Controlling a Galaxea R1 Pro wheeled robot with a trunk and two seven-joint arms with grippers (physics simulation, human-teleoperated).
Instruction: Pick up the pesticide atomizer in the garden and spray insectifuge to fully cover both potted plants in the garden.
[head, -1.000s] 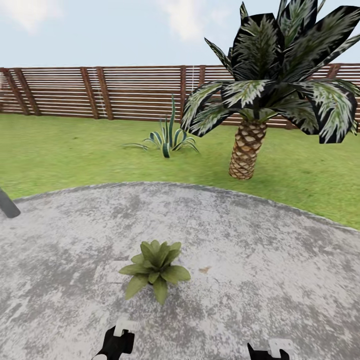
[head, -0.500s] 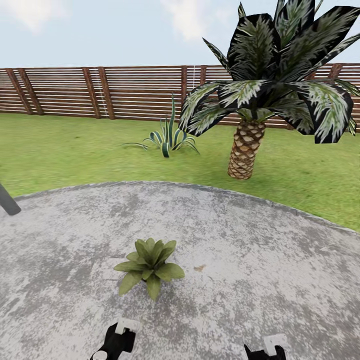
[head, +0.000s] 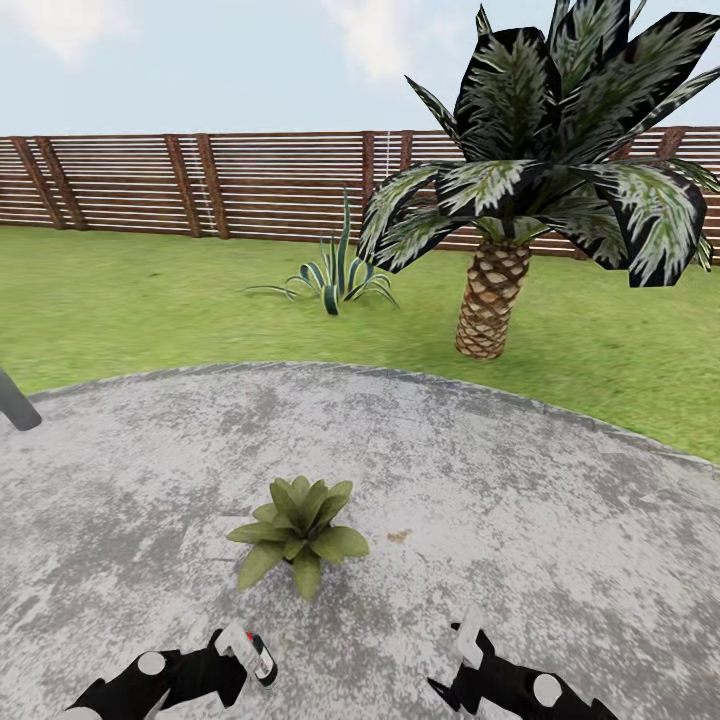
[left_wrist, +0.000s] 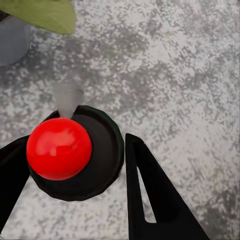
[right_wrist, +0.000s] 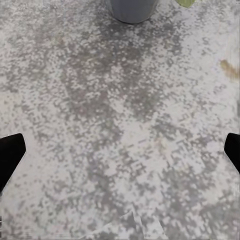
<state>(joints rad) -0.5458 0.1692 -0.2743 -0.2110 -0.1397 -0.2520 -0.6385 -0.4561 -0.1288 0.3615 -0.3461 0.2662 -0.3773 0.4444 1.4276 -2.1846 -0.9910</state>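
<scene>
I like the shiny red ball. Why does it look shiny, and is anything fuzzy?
Left wrist view: the pesticide atomizer has a soft pale glint on its red top; the green leaf is blurry. Head view: the palm tree looks blocky, the fence soft.

No text, brand, number or sign can be read anywhere. The one surface that could carry print is the white label on the small slim dark bottle with a red top (head: 258, 656), seen in the head view near the lower edge of the grey stone paving (head: 520, 500), and it is too small and blurred there to show any letters. In the left wrist view the same bottle shows from above, round red top and dark shoulder, with no marking on them.
</scene>
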